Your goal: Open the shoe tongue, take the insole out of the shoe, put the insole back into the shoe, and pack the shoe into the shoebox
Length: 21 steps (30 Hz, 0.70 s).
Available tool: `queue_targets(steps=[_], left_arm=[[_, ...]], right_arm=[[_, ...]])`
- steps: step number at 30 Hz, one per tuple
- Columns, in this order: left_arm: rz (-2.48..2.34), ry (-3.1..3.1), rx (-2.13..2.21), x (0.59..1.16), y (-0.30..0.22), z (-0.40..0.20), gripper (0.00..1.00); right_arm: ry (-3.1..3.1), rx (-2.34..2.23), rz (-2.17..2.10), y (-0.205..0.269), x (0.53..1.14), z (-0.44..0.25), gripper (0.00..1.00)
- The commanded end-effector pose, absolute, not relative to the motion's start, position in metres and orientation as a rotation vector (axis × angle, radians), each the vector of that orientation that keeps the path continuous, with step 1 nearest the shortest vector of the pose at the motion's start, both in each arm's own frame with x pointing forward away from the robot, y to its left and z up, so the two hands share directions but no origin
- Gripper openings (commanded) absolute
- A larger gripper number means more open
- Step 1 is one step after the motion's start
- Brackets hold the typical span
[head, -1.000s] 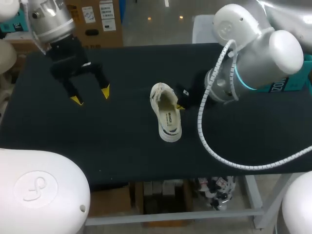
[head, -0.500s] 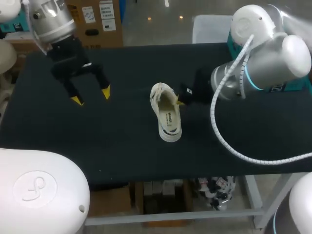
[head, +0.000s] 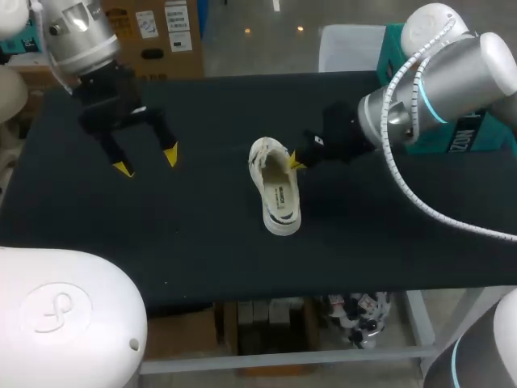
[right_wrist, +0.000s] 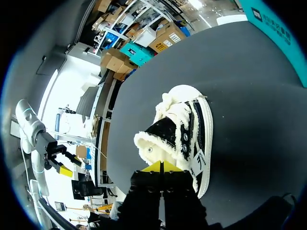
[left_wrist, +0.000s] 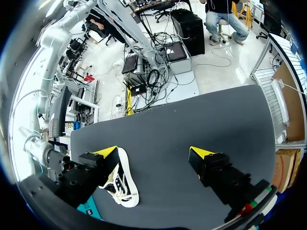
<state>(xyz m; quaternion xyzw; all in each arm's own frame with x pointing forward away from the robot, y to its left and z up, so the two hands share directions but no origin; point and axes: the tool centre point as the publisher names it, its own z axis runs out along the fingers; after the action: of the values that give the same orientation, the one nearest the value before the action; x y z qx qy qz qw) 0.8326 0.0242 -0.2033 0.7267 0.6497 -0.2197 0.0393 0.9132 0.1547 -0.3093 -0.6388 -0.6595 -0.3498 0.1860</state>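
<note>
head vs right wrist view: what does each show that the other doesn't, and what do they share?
Head only: the right arm itself, and the table out to its near edge. Right wrist only: the fleece lining at the collar of the shoe, plus the shoe's eyelets. Both: the shoe, the right gripper, the black table, the teal box, and the open left gripper, far off in the wrist view.

White shoe (head: 279, 192) with black side panels, on a black table (head: 161, 230).
</note>
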Motion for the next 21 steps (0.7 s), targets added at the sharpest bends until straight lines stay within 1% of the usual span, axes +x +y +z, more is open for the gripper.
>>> queue_targets(steps=[1,8,14,21], left_arm=[[-0.678,1.987,2.227,0.833,0.025,-0.204,1.00],[-0.681,1.981,2.233,0.833,0.024,-0.205,1.00],[-0.683,1.982,2.237,0.833,0.024,-0.206,1.00],[-0.684,1.987,2.246,0.832,0.023,-0.208,1.00]], right_arm=[[-1.815,-1.741,-0.892,0.156,0.914,-0.310,0.00],[-1.865,-2.074,-0.866,0.171,0.906,-0.311,0.00],[-1.891,-2.188,-0.877,0.180,0.901,-0.309,0.00],[-1.890,-2.337,-0.851,0.174,0.904,-0.307,0.00]])
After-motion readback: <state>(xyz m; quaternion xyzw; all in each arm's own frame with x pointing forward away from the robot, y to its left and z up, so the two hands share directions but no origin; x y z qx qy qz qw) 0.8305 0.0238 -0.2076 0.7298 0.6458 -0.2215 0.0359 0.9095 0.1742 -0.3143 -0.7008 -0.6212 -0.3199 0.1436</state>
